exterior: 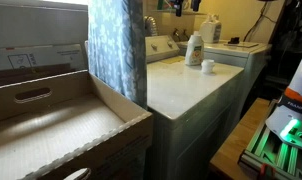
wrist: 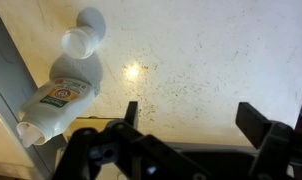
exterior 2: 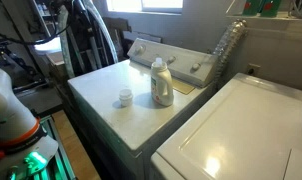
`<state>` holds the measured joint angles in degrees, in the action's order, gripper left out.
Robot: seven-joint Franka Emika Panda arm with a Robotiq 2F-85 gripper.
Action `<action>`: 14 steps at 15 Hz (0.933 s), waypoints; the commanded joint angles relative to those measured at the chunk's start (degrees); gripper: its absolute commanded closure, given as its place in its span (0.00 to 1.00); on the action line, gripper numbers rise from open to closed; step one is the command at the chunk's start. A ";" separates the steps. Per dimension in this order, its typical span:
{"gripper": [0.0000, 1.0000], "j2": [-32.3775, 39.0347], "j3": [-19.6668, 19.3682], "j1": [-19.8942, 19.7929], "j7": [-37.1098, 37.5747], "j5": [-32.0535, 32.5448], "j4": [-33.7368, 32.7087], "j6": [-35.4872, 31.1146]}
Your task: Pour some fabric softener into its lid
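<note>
White washer top (wrist: 201, 50) lies under the gripper (wrist: 191, 118), whose jaws stand wide apart and empty. At ten o'clock from them is the small white plastic fabric softener bottle (wrist: 61, 95) with a coloured label, and the short round white plastic lid (wrist: 79, 42) sits just beside it at eleven.

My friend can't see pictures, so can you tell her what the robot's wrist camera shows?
Looking down on a white washer top, the gripper hangs with its two dark fingers open and empty. At the left edge is the white fabric softener bottle, with its small white lid close by.
</note>
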<state>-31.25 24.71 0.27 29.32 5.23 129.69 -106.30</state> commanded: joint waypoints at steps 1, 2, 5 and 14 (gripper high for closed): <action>0.00 0.57 -1.62 2.13 0.97 1.11 -0.14 0.20; 0.00 0.57 -1.62 2.13 0.97 1.11 -0.14 0.20; 0.00 0.57 -1.62 2.13 0.97 1.11 -0.14 0.20; 0.00 -3.40 -12.05 -3.50 3.69 1.65 4.54 1.07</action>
<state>-31.36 18.84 -0.97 32.63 5.72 131.02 -105.48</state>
